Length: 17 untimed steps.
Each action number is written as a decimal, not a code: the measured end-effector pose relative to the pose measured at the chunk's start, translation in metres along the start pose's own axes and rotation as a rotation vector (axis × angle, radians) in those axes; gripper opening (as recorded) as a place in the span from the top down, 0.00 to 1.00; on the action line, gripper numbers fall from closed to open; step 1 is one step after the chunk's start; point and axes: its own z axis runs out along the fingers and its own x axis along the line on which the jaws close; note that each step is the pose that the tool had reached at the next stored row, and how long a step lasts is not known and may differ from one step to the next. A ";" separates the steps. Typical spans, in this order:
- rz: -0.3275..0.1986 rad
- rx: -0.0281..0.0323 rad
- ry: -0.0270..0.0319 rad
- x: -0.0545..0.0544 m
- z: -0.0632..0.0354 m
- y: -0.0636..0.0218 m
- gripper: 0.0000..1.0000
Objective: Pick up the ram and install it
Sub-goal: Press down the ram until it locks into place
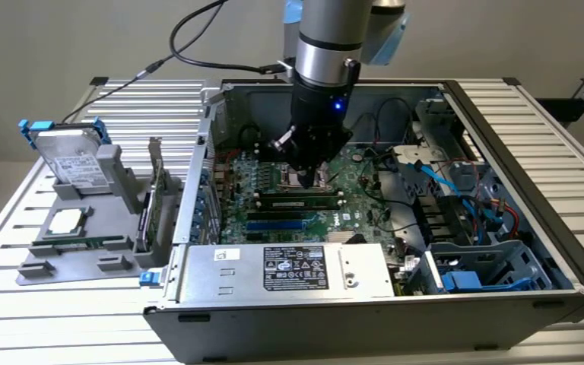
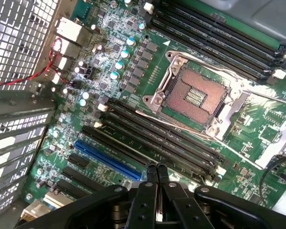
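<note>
Wrist view: my black two-finger gripper (image 2: pixel 157 174) pinched shut, holding nothing, above black memory slots (image 2: pixel 157 138); long green ram stick (image 1: pixel 298 202) seated, at gripper's 6 o'clock in exterior view.

Arm (image 1: pixel 330 30) cut off at the exterior view's top edge; hand (image 1: pixel 307 181) hiding part of the motherboard (image 1: pixel 271 171) beneath

A ribbed silver aluminium worktop (image 1: pixel 28 319) carries an open black desktop computer case (image 1: pixel 394 319) and, just beside it on the exterior view's left, a grey plastic parts stand (image 1: pixel 79 236)
</note>
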 end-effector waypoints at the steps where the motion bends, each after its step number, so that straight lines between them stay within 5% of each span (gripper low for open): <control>1: 0.010 0.0003 0.0005 0.000 0.0000 0.0000 0.90; 17: 0.198 -0.0142 -0.0034 0.000 0.0001 0.0000 0.90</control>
